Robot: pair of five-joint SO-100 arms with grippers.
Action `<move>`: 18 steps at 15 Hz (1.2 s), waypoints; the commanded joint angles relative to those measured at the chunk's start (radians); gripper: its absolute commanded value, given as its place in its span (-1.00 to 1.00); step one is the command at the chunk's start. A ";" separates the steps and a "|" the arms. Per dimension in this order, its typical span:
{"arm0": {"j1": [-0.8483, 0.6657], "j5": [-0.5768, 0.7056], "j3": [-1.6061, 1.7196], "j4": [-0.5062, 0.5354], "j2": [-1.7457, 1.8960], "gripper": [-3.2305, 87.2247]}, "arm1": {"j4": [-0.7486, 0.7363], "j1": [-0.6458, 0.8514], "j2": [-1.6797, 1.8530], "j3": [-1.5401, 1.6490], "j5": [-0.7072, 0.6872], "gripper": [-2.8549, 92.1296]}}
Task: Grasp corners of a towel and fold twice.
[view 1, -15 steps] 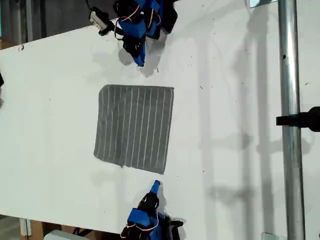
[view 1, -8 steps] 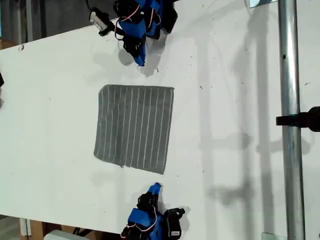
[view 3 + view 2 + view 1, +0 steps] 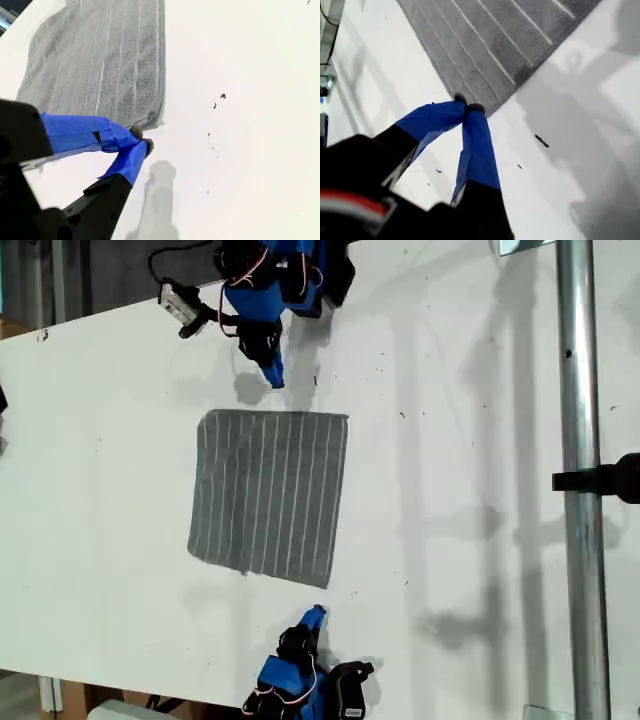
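Two end effectors flank the towel [image 3: 268, 495], which lies flat on the counter [image 3: 450, 490]. In the exterior view, our first end effector [image 3: 272, 375] sits just above its top edge and our second end effector [image 3: 315, 614] just below its lower right corner [image 3: 322, 583].

First wrist view: the jaws are pressed together, empty, at the towel's edge.

Second wrist view: the jaws are closed, empty, just off the corner.

We look down on a white table [image 3: 460, 490] that fills nearly the whole exterior view, its surface marked by small dark specks [image 3: 403, 415] and soft grey shadows. A shiny metal pole [image 3: 578, 500] runs from 1 o'clock to 5 o'clock, with a black clamp [image 3: 600, 479] at 3 o'clock. Beyond the table's edge at 11 o'clock lies a dim grey background [image 3: 90, 275].
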 commanded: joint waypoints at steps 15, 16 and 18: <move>-0.009 -0.002 -0.002 0.002 0.000 -0.99 | 0.100 -0.324 -0.936 -0.640 -0.075 -0.26; -0.011 -0.003 -0.006 0.014 0.000 -0.99 | 0.133 -0.333 -1.019 -0.704 -0.071 -0.26; -0.011 -0.009 -0.008 0.025 0.000 -0.99 | 0.146 -0.322 -1.126 -0.747 -0.064 -0.28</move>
